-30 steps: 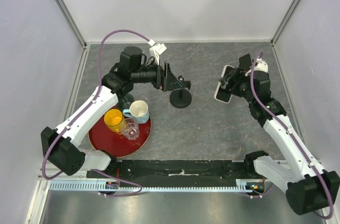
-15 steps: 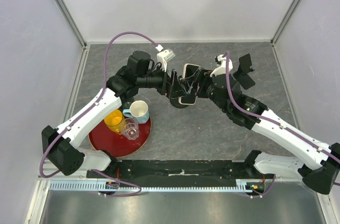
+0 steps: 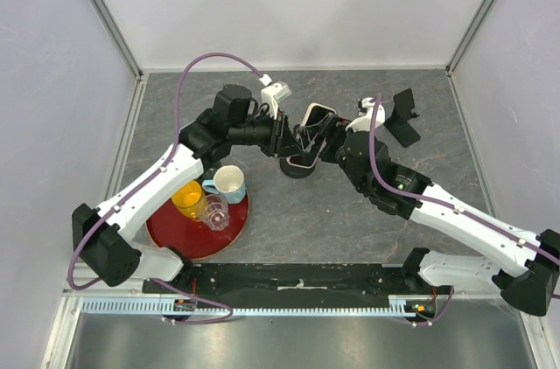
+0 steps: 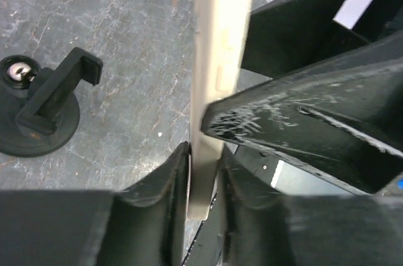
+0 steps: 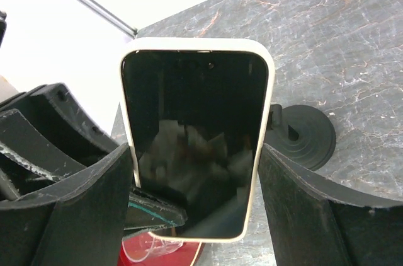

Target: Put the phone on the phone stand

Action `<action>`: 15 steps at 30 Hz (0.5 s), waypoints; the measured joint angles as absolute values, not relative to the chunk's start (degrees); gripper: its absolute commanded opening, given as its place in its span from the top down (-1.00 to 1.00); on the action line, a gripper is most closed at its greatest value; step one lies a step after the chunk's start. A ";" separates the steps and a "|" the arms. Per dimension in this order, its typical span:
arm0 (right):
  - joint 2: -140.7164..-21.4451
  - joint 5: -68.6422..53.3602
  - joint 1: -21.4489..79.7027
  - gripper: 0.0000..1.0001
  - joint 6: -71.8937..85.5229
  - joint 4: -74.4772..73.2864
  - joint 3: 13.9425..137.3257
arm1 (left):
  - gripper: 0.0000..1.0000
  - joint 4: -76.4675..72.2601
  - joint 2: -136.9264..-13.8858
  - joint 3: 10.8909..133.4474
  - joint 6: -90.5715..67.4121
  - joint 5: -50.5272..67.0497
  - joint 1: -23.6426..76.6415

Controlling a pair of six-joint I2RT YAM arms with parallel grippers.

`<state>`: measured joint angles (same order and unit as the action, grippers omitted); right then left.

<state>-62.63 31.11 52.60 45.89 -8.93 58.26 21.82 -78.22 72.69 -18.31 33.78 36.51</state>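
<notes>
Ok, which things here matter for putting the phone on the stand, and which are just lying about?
Job: phone, phone stand, right hand, left hand.
Lying about: red plate, mug, yellow cup, clear glass.

1. The bench (image 3: 350, 212) is a grey marbled slab with pale veins and fine scratches.
2. The phone stand (image 3: 297, 168) rests on the bench on its round black base. It sits close under the spot where the left jaws and the right jaws meet, a little to one side of them. Its clamp arm is tilted.
3. A round red tray (image 3: 179, 236) lies on the bench, near-left of the left jaws and well apart from them.
4. A black angled bracket (image 3: 402, 117) lies on the bench beyond the right jaws, to their right, apart from the stand.
</notes>
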 measured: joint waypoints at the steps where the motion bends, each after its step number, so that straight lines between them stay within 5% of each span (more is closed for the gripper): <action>1: -62.63 31.46 52.69 0.92 46.19 -8.51 57.80 | 0.95 21.71 -78.22 72.69 -18.44 33.58 36.60; 2: -62.63 31.75 52.71 0.73 46.30 -8.36 57.56 | 0.95 21.63 -78.24 72.69 -18.37 33.71 36.77; 4: -62.63 32.18 52.71 -0.40 45.82 -8.27 57.52 | 0.95 21.41 -78.26 72.71 -18.22 33.67 37.10; 6: -62.63 32.49 52.73 -0.96 44.62 -7.94 57.56 | 0.95 21.08 -78.26 72.71 -18.17 33.41 37.10; 15: -54.46 35.40 52.80 -0.96 28.08 -16.19 61.34 | 0.95 21.15 -78.17 72.03 -18.13 32.84 36.93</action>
